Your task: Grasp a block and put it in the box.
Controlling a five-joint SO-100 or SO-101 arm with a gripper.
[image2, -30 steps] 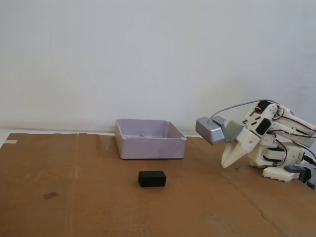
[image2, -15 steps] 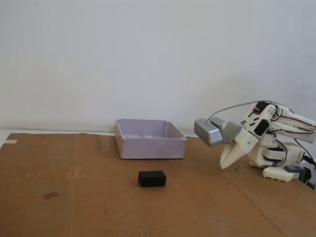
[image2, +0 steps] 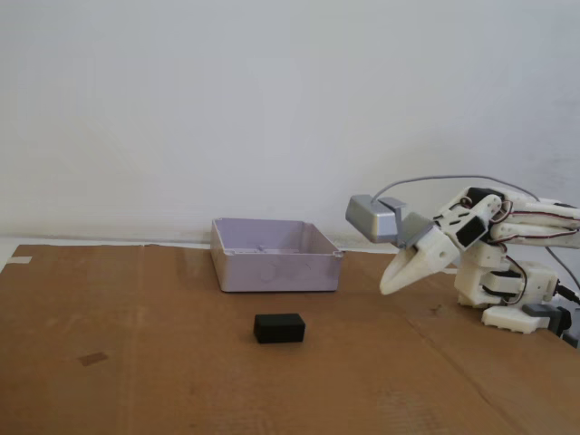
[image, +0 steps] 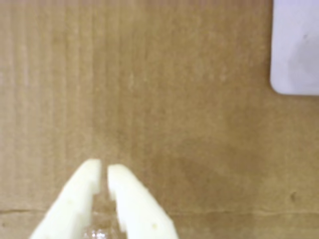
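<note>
A small black block [image2: 279, 328] lies on the brown cardboard, in front of the pale lavender-grey box [image2: 275, 254] in the fixed view. My white gripper [image2: 388, 285] hangs above the cardboard to the right of both, well apart from the block, tips pointing down-left. The wrist view shows the gripper [image: 103, 171] shut with nothing between its fingers, and only a corner of the box [image: 296, 47] at the upper right. The block is out of the wrist view.
The arm's base [image2: 507, 290] stands at the right edge of the cardboard sheet [image2: 136, 362]. A white wall rises behind the box. A cable arcs over the wrist camera [image2: 372, 217].
The arm has stretched out to the left and lifted slightly, carrying the gripper nearer the box. Block and box have not moved.
</note>
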